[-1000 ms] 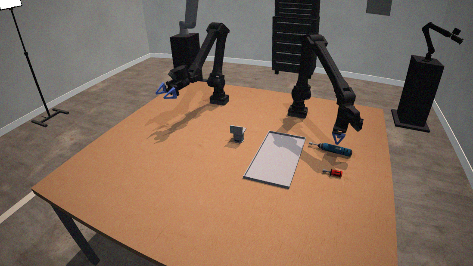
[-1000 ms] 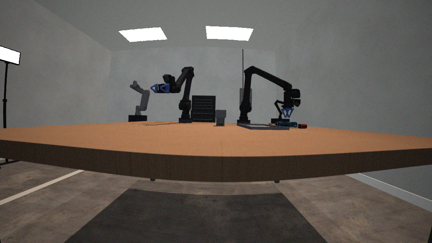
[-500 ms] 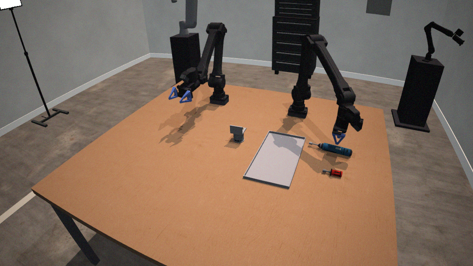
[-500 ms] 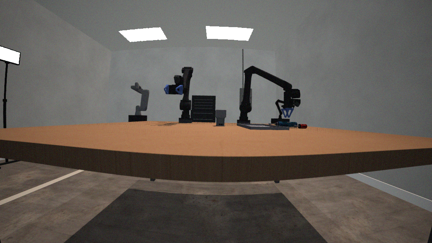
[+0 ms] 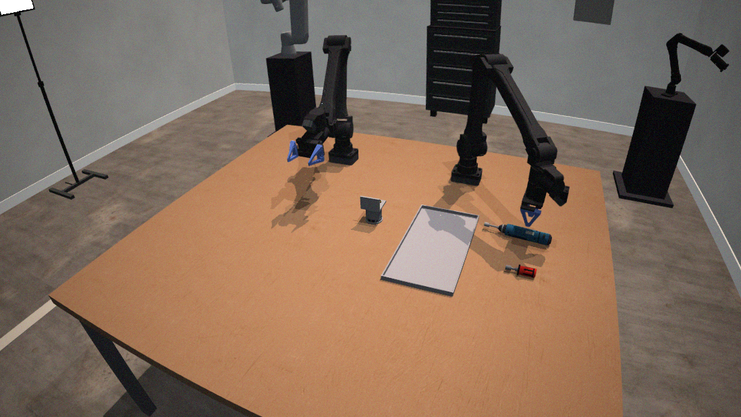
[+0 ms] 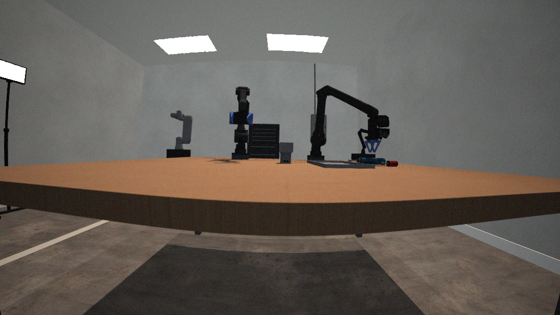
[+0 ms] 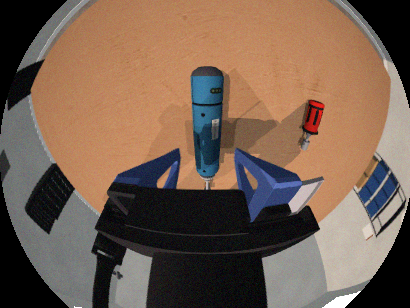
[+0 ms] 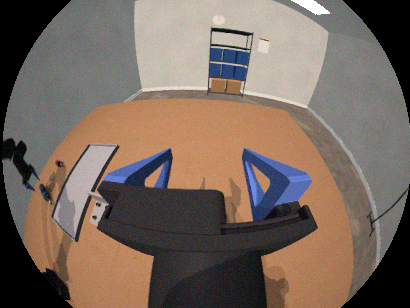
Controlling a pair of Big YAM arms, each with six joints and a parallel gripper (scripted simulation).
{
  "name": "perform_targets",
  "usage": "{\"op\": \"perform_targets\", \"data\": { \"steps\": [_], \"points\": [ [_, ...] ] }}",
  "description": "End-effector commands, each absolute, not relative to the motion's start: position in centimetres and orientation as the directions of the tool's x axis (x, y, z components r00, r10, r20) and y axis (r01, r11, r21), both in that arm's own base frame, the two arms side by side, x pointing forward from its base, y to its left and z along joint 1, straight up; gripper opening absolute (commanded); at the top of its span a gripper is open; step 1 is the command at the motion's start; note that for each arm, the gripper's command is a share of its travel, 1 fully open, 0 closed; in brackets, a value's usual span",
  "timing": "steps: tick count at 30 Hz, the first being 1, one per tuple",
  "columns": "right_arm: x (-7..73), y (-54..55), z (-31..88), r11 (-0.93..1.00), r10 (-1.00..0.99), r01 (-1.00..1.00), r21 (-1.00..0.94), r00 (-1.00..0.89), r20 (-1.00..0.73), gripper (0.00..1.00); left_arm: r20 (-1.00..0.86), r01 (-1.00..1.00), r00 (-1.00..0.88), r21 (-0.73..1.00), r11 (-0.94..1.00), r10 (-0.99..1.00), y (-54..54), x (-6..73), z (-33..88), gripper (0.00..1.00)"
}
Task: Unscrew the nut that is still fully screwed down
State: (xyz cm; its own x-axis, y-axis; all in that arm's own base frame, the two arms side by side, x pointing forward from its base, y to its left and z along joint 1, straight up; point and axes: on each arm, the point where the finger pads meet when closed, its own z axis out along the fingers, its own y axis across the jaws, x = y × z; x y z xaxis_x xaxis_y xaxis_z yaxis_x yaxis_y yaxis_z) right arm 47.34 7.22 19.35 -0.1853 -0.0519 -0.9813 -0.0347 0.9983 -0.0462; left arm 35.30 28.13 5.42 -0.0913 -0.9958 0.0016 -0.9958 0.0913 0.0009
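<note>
My parted, empty left jaws (image 5: 530,220) (image 6: 372,146) hover above the long dark blue cylindrical nut driver (image 5: 526,234) (image 6: 371,160) (image 7: 207,120), its barrel running lengthwise between them, the right arm (image 5: 339,88) (image 6: 242,117) far off.
</note>
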Motion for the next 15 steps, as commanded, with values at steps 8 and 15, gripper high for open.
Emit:
{"op": "perform_targets", "data": {
  "steps": [8, 15],
  "points": [
    [46.0, 11.9, 18.5, 0.992, -0.048, -0.121, -0.022, -0.211, -0.976, 0.86, -0.035, -0.995, -0.089, -0.036, 0.090, -0.995, 30.4, 37.0, 6.6, 0.65],
    [44.0, 18.2, 18.9, 0.969, -0.059, -0.245, -0.007, -0.202, -0.978, 0.86, -0.035, -0.995, -0.089, -0.036, 0.090, -0.995, 30.4, 37.0, 6.6, 0.65]
  ]
}}
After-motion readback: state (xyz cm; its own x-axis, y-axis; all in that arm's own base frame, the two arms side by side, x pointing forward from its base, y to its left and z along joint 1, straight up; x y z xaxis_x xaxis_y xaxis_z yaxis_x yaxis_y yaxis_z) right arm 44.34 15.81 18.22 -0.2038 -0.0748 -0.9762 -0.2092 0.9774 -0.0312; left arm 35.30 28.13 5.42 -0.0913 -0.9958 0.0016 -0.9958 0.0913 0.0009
